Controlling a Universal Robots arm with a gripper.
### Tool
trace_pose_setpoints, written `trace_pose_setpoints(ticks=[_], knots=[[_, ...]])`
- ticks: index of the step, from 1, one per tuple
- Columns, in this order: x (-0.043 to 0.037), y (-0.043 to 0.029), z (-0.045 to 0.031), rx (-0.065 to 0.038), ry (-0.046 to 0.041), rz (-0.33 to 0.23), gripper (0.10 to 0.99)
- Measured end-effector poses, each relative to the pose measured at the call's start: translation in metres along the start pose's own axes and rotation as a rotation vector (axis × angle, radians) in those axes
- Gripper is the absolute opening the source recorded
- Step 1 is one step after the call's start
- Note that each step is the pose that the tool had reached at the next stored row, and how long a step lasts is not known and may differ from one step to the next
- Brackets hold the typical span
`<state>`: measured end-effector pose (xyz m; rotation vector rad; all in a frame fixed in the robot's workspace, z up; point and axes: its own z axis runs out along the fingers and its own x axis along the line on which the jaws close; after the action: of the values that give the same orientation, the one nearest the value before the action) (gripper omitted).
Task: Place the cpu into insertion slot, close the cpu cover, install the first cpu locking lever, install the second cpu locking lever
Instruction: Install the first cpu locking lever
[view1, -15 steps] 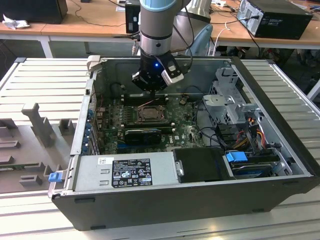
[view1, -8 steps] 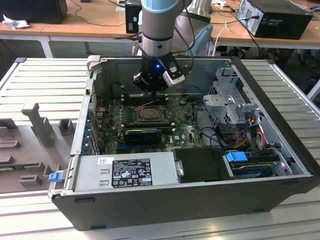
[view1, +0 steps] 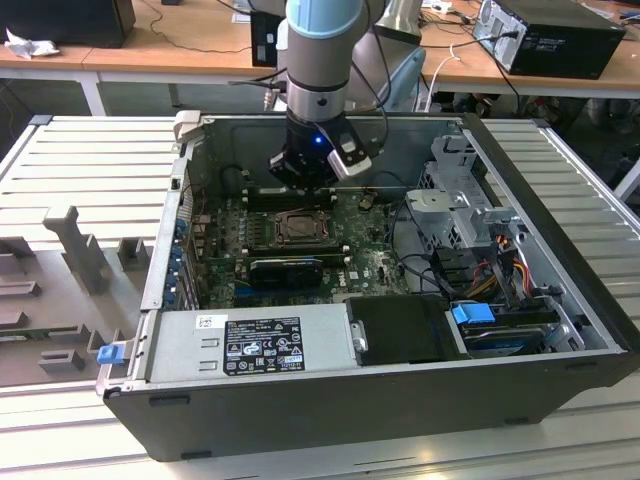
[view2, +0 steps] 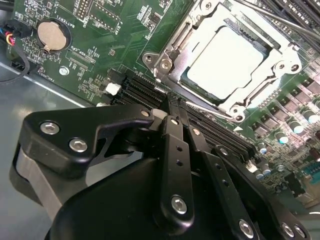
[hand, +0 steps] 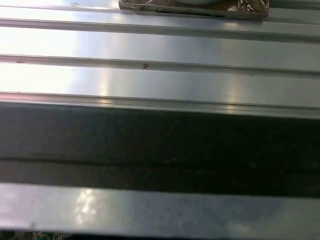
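In the exterior view, a grey moulded fixture tray (view1: 60, 290) lies at the exterior view's left on the ribbed aluminium table (view1: 90, 160). Next to it stands the open black computer case (view1: 330, 400) with a grey power supply box (view1: 250, 345) along its near side and a green motherboard (view1: 230, 225) on its floor. The black ribbed heatsink block (view1: 287, 271) sits on the board, nearer to the camera than the socket.

Above the middle of the board, the arm with the black gripper (view1: 303, 172) hangs inside the case, just behind the small square black insertion slot with a silver metal rim (view1: 299, 227). In the second wrist view the gripper (view2: 175, 107) has its two thin black fingers (view2: 172, 145) pressed together with no gap, and nothing is between them. The fingertips stand just beside the edge of the socket frame, near a thin silver locking lever (view2: 210, 107) that runs along this edge; it is hard to tell if they touch it.

The small flat square cpu with a pale silver-grey metal top (view2: 225, 60) lies in the insertion slot (view2: 187, 82). The thin silver metal hinged cpu cover (view2: 280, 62) appears to lie flat around it, and the chip shows through its square window.

At the exterior view's right, a silver drive cage (view1: 465, 190) and coloured cables (view1: 510, 260) fill that end of the case.
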<state>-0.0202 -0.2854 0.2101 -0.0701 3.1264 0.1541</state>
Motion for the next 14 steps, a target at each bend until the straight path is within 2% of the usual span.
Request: trace_pose_setpoints(ticks=[8, 14], knots=[[-0.0011, -0.0005, 0.0048, 0.007, 0.0003, 0.000, 0.106], [-0.0022, -0.0007, 0.0076, 0.025, 0.0007, 0.000, 0.106]])
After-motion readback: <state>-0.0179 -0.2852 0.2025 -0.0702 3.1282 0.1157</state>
